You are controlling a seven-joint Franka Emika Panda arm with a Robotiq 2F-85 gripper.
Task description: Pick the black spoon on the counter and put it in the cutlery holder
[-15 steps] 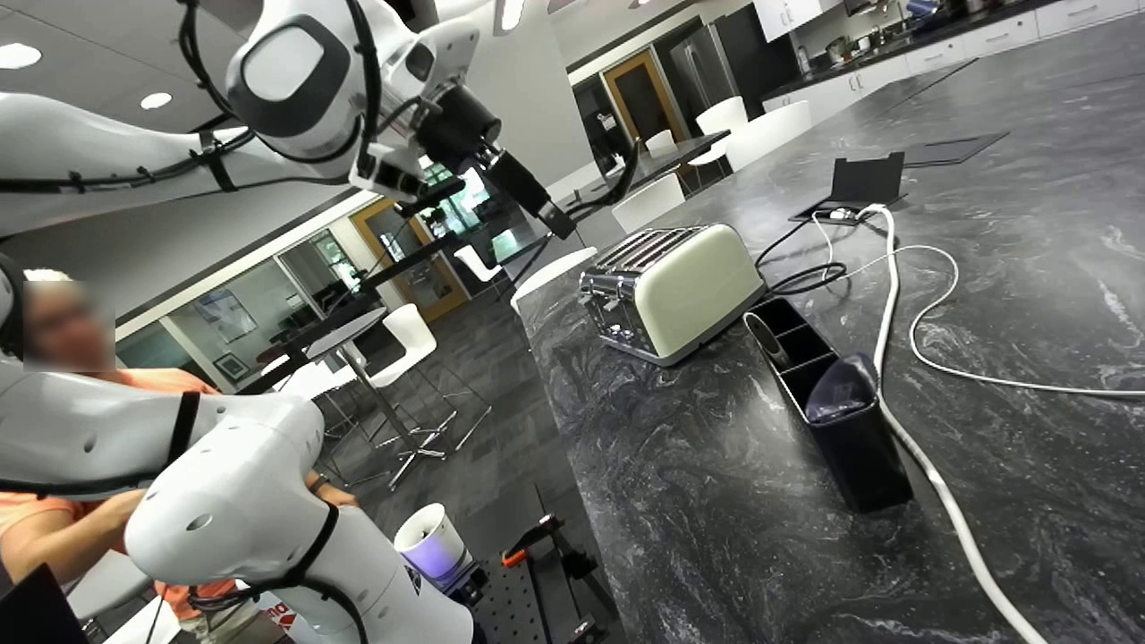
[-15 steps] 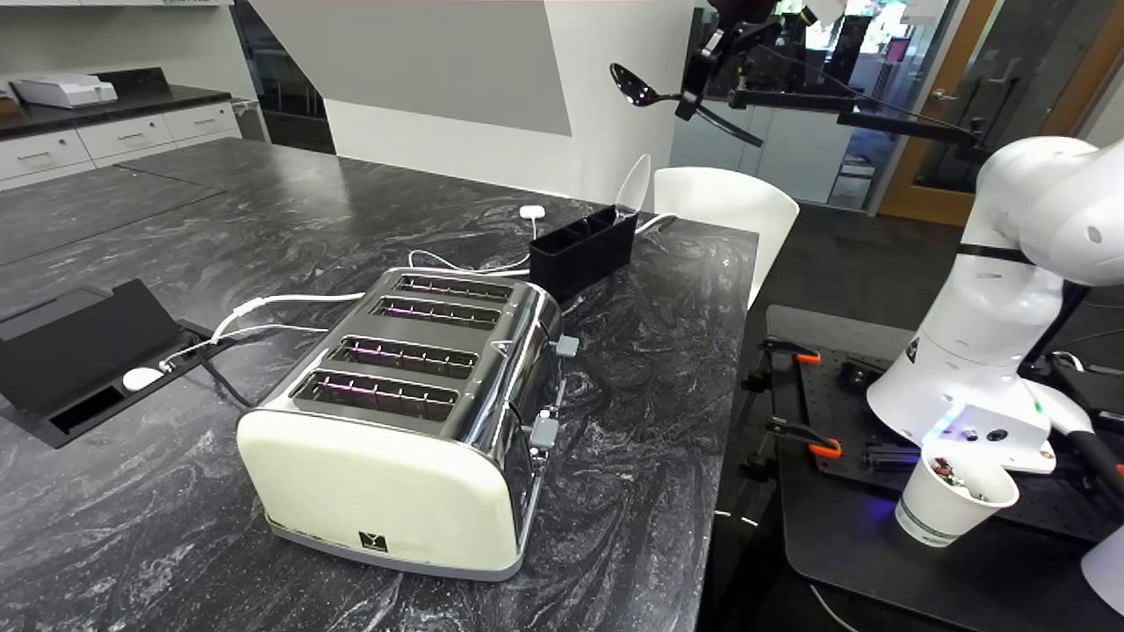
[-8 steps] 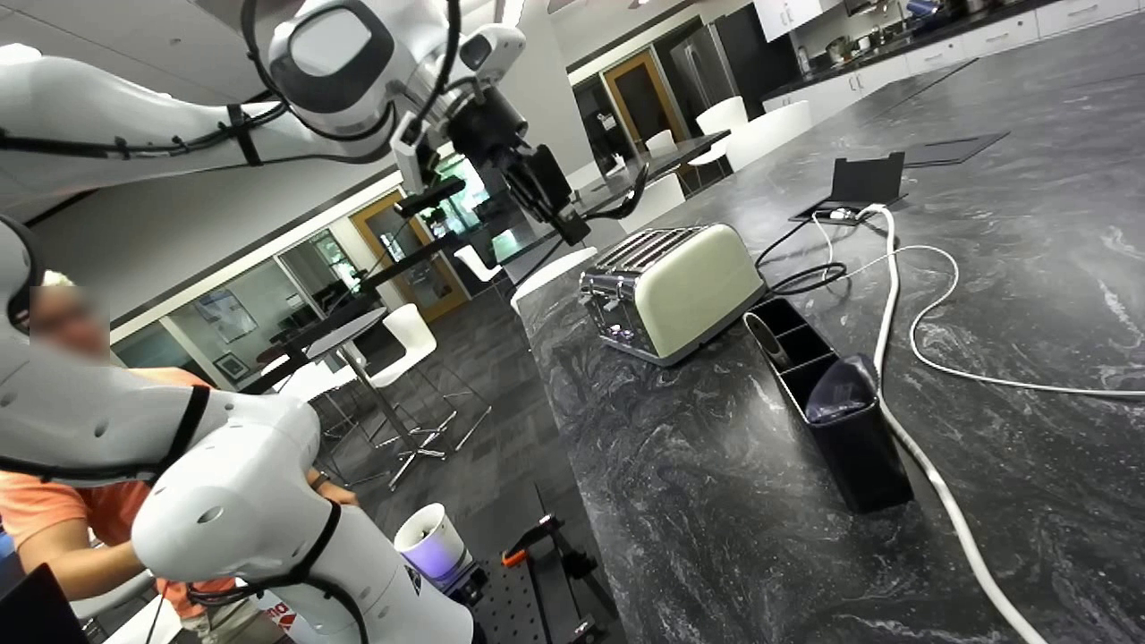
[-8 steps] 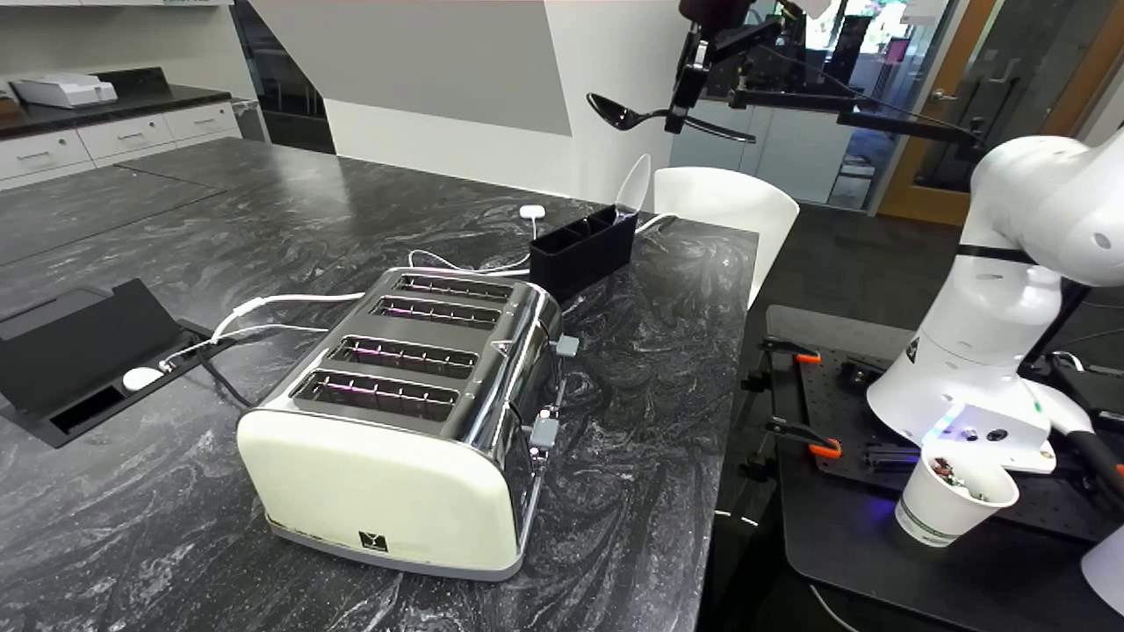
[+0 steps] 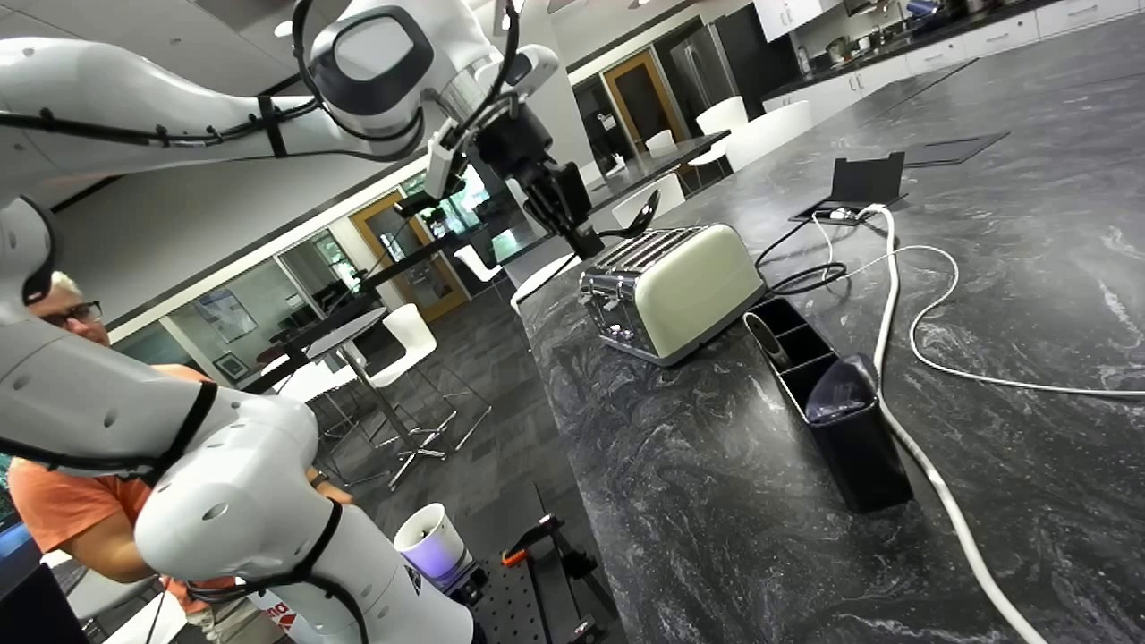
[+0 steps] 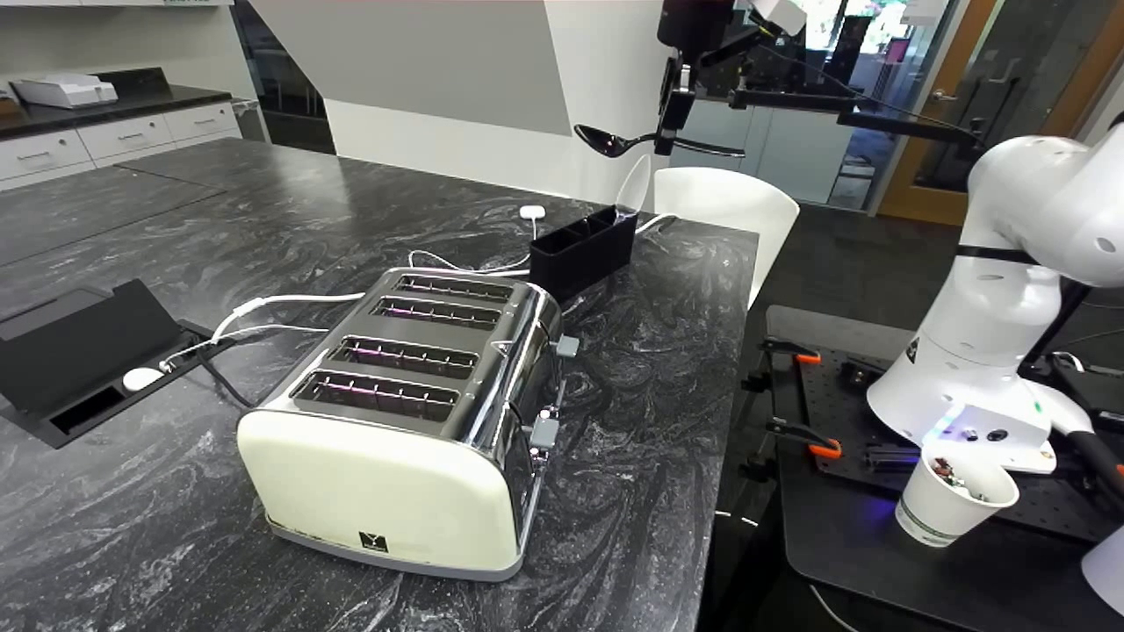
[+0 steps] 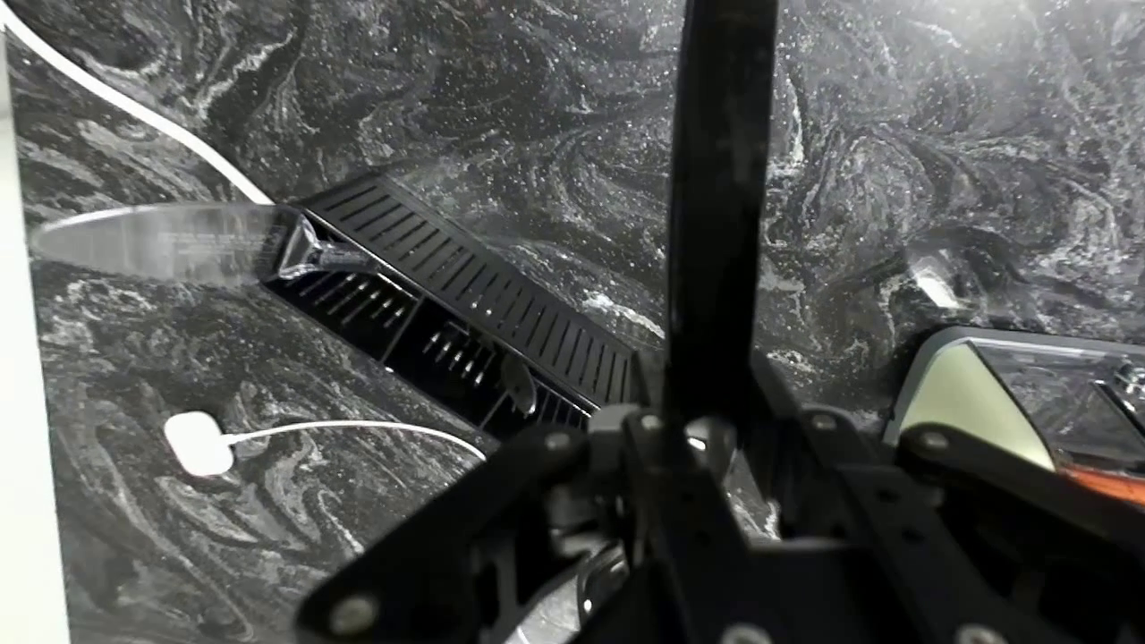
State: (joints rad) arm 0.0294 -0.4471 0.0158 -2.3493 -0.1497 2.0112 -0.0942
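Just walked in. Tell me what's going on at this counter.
A robot arm has a black spoon in its hand, gripped by the handle and held in the air. The black cutlery holder stands on the counter near a cream toaster, with a clear utensil sticking up from an end compartment. The spoon is not in the holder yet.
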